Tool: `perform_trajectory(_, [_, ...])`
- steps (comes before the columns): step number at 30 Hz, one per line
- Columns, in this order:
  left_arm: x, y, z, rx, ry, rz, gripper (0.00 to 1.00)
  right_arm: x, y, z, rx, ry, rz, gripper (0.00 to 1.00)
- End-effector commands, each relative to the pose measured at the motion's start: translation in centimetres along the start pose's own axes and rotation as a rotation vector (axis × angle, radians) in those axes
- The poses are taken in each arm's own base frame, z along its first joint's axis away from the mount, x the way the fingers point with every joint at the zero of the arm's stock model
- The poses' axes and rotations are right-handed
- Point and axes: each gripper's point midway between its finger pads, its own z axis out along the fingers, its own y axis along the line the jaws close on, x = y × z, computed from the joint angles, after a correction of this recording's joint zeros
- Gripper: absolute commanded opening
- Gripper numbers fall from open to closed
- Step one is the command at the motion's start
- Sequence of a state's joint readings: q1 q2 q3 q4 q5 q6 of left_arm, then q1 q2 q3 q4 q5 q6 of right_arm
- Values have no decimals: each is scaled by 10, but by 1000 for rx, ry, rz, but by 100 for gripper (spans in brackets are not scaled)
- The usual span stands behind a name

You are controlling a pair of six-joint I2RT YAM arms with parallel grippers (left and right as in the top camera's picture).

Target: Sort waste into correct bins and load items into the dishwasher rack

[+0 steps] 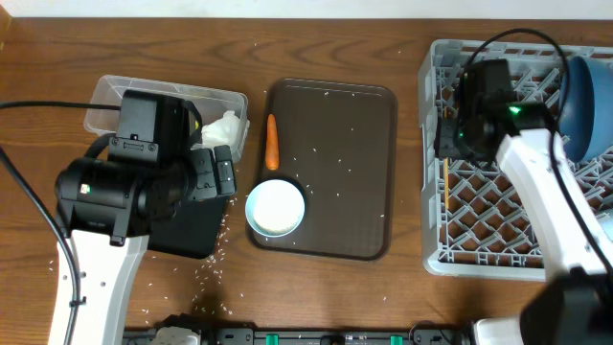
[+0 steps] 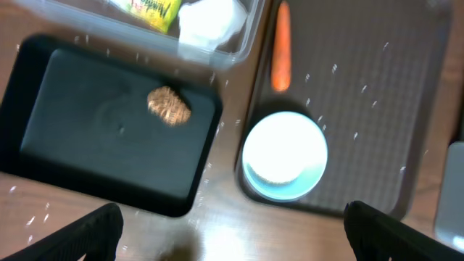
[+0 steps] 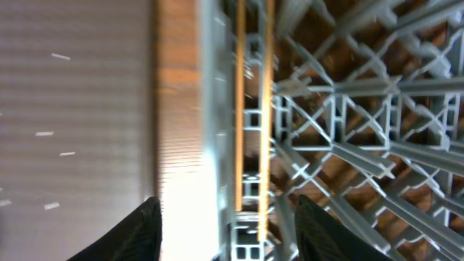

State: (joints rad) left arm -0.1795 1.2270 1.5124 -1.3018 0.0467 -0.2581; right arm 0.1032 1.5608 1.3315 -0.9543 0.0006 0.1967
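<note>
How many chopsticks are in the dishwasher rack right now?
2. One chopstick lies along the dishwasher rack's wall nearest the brown tray, the second chopstick right beside it, parallel. More could be hidden beneath the right arm.

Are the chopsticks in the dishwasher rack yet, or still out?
In. The chopsticks lie flat on the dishwasher rack floor, beside its wall nearest the serving tray.

Orange carrot [image 1: 271, 141] beside upright white bowl [image 1: 276, 208]; brown lump [image 2: 169, 106] in black tray [image 2: 87, 138]; tissue [image 2: 210, 18], wrapper [image 2: 154, 7] in clear tub [image 1: 105, 91]; chopsticks [image 3: 238, 109], blue plate [image 1: 589, 96] in grey rack [image 1: 428, 192]
</note>
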Motion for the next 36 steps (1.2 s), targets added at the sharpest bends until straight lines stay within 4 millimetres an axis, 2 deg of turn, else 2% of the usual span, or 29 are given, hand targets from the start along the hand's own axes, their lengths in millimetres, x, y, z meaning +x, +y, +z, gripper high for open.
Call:
perform_trajectory(1, [-8,-8,-3,48,-26,-59,98,-13,22,-59,-138,-151,-16,53])
perform_trajectory(3, [-11,-15,-3,84,-32,-71,98,-14,24,-85,-161,-221,-20,59])
perform_trajectory(6, [-6,-18,6,92,7,-70,99,-12,23,-121,-179,-317,-25,80])
perform_trajectory(8, [4,-17,18,86,67,-72,94,-9,22,-140,-190,-369,-12,85])
perform_trajectory(10, [18,-17,36,64,135,-56,94,-7,20,-155,-198,-410,24,86])
perform_trajectory(13, [38,-22,67,47,210,5,94,-4,19,-168,-220,-440,92,87])
perform_trajectory(15, [52,-25,89,38,256,30,94,-4,19,-171,-230,-445,128,88])
perform_trajectory(19, [73,-40,127,46,306,121,86,-5,19,-168,-232,-436,140,88])
perform_trajectory(21, [76,-49,140,54,306,177,84,-5,19,-164,-229,-423,142,88])
perform_trajectory(26, [74,-55,166,-11,289,232,83,-4,20,-155,-222,-390,143,88])
perform_trajectory(28, [65,-64,175,8,250,236,83,-3,19,-151,-218,-374,144,89])
perform_trajectory(32, [34,-79,192,39,120,256,83,-4,20,-143,-214,-349,146,89])
perform_trajectory(36, [14,-88,219,32,46,263,83,-3,22,-136,-220,-319,148,88])
